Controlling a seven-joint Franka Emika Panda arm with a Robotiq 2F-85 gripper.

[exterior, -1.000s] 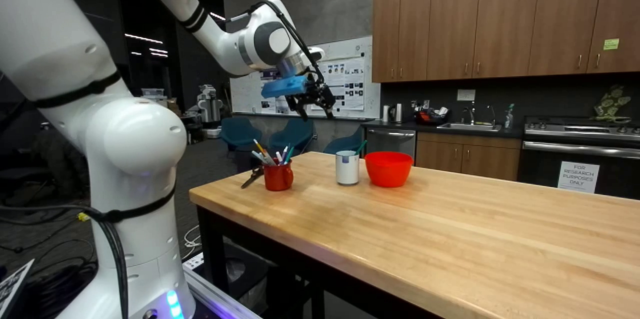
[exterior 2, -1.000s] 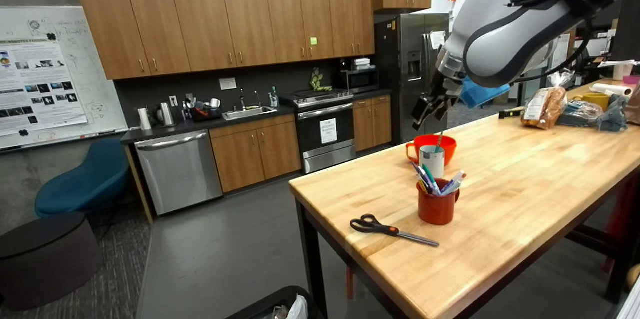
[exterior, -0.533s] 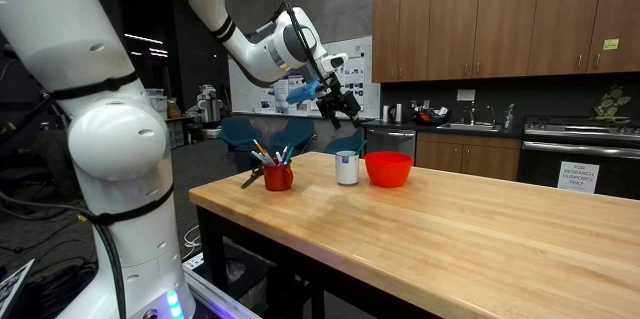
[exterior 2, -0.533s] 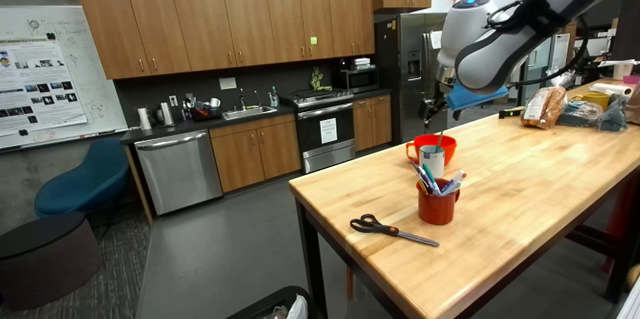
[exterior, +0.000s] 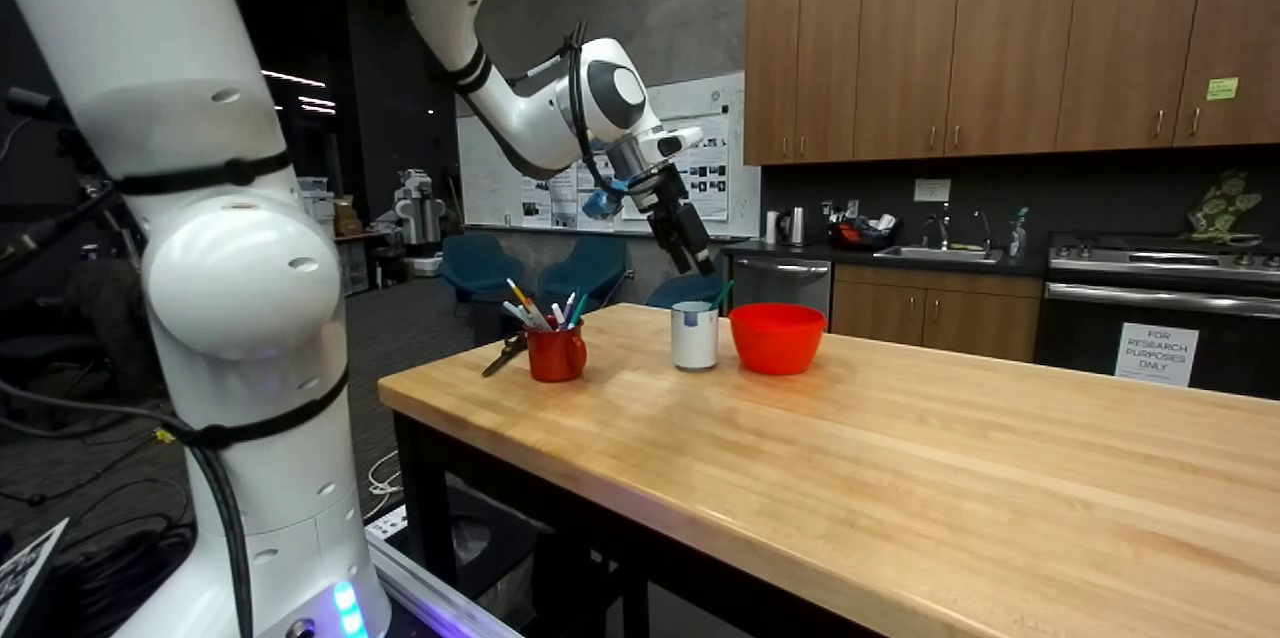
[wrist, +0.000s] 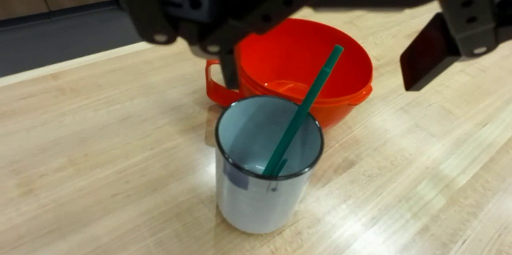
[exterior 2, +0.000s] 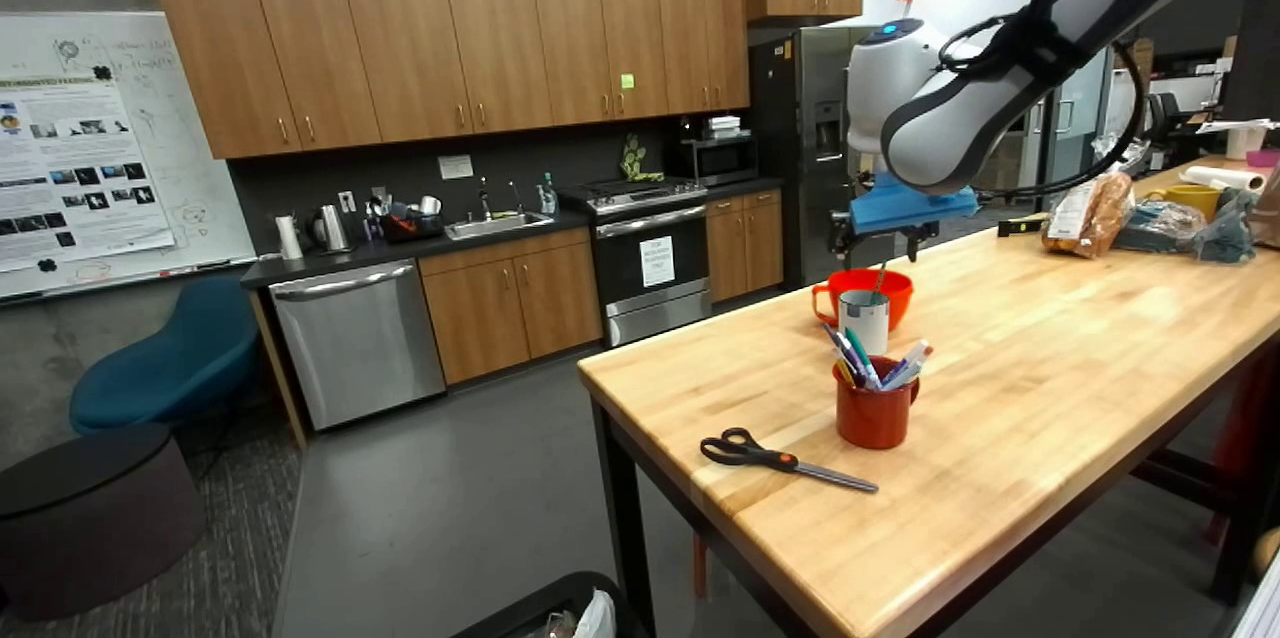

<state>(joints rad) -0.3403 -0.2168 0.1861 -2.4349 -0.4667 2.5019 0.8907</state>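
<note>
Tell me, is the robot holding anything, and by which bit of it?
Nothing is held: the tool hangs wide open, apart from the white cup and the green stick leaning in it.

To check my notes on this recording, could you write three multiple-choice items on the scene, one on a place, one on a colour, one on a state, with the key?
1. Where is the green stick?
A) In the white cup
B) Flat on the floor
C) In the sink

2. What colour is the mug holding the pens?
A) Blue
B) Yellow
C) Red

3. How does the gripper stand?
A) Shut on the white cup
B) Open, holding nothing
C) Shut, holding nothing

1: A, its lower end sits inside the white cup in the wrist view.
2: C, both exterior views show its red wall.
3: B, the wrist view shows its fingers apart, gripping nothing.
</note>
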